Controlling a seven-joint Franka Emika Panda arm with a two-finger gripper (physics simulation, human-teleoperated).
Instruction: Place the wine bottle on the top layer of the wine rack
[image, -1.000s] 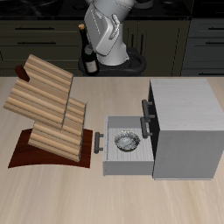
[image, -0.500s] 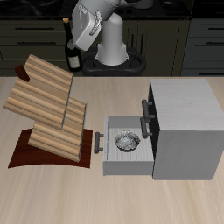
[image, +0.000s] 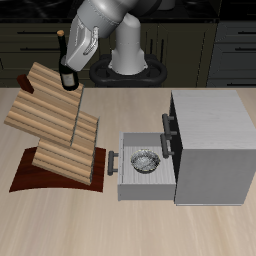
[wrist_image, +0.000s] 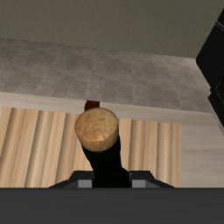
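The wine bottle (image: 66, 66) is dark, almost black, with a small yellowish cap. My gripper (image: 72, 55) is shut on it and holds it tilted just above the top tier of the wine rack (image: 50, 110). The rack is a stack of light brown ribbed tiers on a dark reddish-brown base. In the wrist view the bottle's cap and neck (wrist_image: 99, 131) rise between my fingers, with the ribbed wood of the rack (wrist_image: 35, 157) below.
A grey metal cabinet (image: 210, 140) stands beside the rack, its drawer (image: 142, 165) pulled open with a small bowl-like object (image: 145, 160) inside. Dark kitchen cabinets run behind the table.
My gripper has carried the bottle sideways from near the robot's base and down to just above the rack's top tier.
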